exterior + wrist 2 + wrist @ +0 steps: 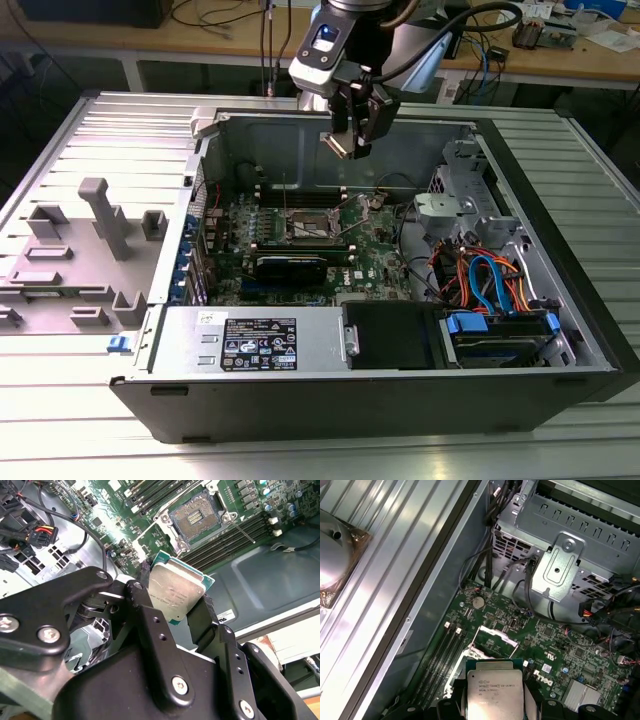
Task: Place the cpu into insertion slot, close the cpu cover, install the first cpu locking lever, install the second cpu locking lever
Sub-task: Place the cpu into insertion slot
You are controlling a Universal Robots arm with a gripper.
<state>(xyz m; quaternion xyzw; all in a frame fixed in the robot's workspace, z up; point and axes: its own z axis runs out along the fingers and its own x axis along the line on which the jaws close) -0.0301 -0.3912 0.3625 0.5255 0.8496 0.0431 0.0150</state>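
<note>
End effector: black and two-fingered, it hangs above the open computer case and is clamped on the cpu. One finger presses on each of two opposite edges.
Cpu: held in the air, tilted and clear of the board. In both wrist views the cpu shows its dull silver top between the fingers.
Insertion slot: bare, with its contact field exposed in the second wrist view. In the exterior view it lies at about 7 o'clock from the end effector, down on the board and well apart from the chip.
Cpu cover: a silvery frame swung up off the slot. In the first wrist view it sits just beyond the held chip.
Locking lever: a thin metal rod slanting over the memory slots beside the slot.
Motherboard: green, lying flat on the floor of the case.
Heatsink block: long and black, just beside the slot at 6 o'clock in the exterior view.
Power supply: a grey box farther out at 6 o'clock, along the case wall.
Cables: a blue and orange bundle at about 4 o'clock from the slot, well apart from it.
Computer case: on its side with the panel off, resting on the ribbed metal counter.
Fixture plate: grey and moulded with upright posts, at 9 o'clock of the case on the counter.
</note>
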